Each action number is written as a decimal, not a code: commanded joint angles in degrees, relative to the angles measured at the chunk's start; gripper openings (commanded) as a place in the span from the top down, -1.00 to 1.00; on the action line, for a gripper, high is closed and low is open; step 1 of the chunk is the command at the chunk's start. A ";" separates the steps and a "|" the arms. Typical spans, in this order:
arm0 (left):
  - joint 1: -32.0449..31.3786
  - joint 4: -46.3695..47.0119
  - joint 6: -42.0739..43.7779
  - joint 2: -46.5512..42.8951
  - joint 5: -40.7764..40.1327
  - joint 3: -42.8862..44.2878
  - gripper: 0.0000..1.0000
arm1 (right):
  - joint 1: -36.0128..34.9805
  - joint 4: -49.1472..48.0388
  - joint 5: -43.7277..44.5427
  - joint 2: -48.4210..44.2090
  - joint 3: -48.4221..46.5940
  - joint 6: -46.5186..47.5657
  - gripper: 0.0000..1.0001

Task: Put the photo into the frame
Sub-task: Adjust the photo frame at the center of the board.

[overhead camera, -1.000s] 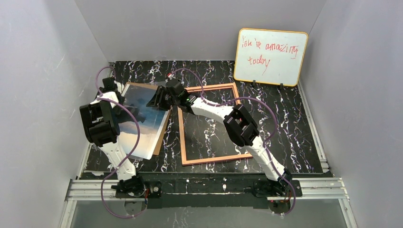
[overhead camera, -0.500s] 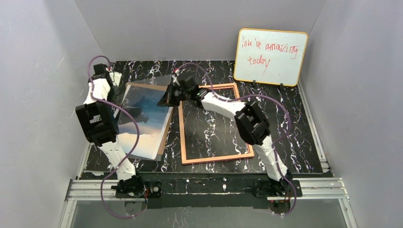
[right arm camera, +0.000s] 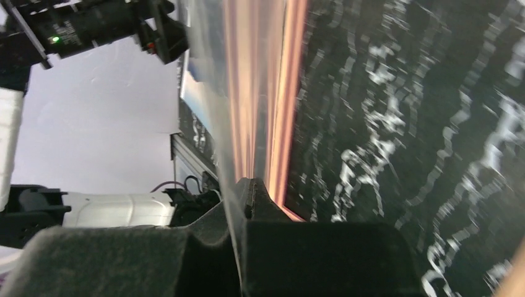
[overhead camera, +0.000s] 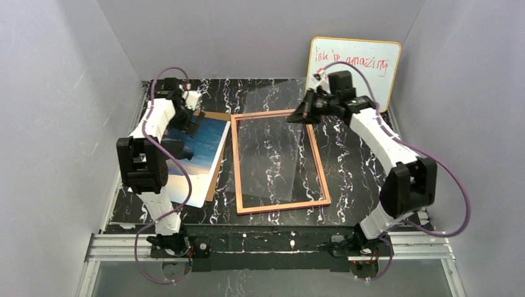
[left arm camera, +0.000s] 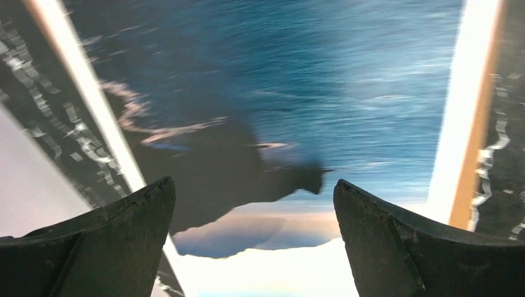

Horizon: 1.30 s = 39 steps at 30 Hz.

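The photo (overhead camera: 207, 145) of blue sea and dark mountains lies face up at the left on the brown backing board (overhead camera: 214, 185). My left gripper (overhead camera: 191, 124) hovers open above the photo (left arm camera: 347, 93), its two dark fingers (left arm camera: 124, 229) wide apart with nothing between them. To the right, the thin pink-orange frame (overhead camera: 282, 206) lies flat on the table, showing the marble through its opening. My right gripper (overhead camera: 302, 114) is shut on the right edge of the clear pane (overhead camera: 272, 154), which slants over the frame. In the right wrist view the pane (right arm camera: 210, 93) runs edge-on out of the right gripper (right arm camera: 247, 192).
A yellow-edged whiteboard (overhead camera: 353, 74) with red writing leans on the back wall behind the right arm. Grey walls close in the left, right and back sides. The black marble tabletop (overhead camera: 365, 167) shows right of the frame.
My right gripper shut on the clear pane by the photo's far right corner and carried it right, over the frame. The left arm moved to the right and its gripper opened wider.
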<state>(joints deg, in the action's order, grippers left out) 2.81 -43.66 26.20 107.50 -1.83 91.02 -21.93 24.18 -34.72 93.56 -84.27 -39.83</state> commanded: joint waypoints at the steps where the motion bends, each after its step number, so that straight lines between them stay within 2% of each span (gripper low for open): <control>1: -5.29 -1.07 -3.70 -1.93 3.57 -2.77 -0.97 | 5.85 11.64 -3.07 -5.45 4.89 7.59 0.97; 4: -8.97 0.90 -5.35 -1.69 3.86 -4.63 -0.96 | 7.13 16.32 -0.98 -4.75 4.13 10.26 0.97; 10: -14.79 2.20 -9.94 1.37 6.99 -3.86 -0.95 | 8.02 19.66 1.47 -5.04 3.98 12.50 0.97; 16: -18.78 1.73 -15.16 6.67 11.79 1.10 -0.86 | 8.13 20.95 3.00 -6.34 5.20 12.55 0.97; 20: -20.59 1.03 -17.29 9.67 13.60 2.42 -0.73 | 8.09 20.73 3.40 -7.27 6.23 12.50 0.97; 27: -22.89 1.64 -18.15 11.88 14.83 0.93 -0.23 | 8.09 20.11 3.07 -7.52 7.74 12.24 0.97; 32: -23.72 2.33 -17.73 12.50 14.60 0.22 0.22 | 8.13 19.41 1.69 -7.27 8.36 12.06 0.97; 37: -25.86 3.28 -15.40 13.49 9.41 0.18 0.80 | 8.07 16.88 -1.59 -7.14 9.83 10.10 0.97; 39: -26.24 3.78 -14.65 14.25 7.16 0.30 0.88 | 8.12 15.09 -2.70 -7.25 10.89 8.60 0.97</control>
<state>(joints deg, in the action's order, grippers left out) -21.17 -39.05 5.82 120.46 10.11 91.74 -13.93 42.70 -33.28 88.09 -75.16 -28.88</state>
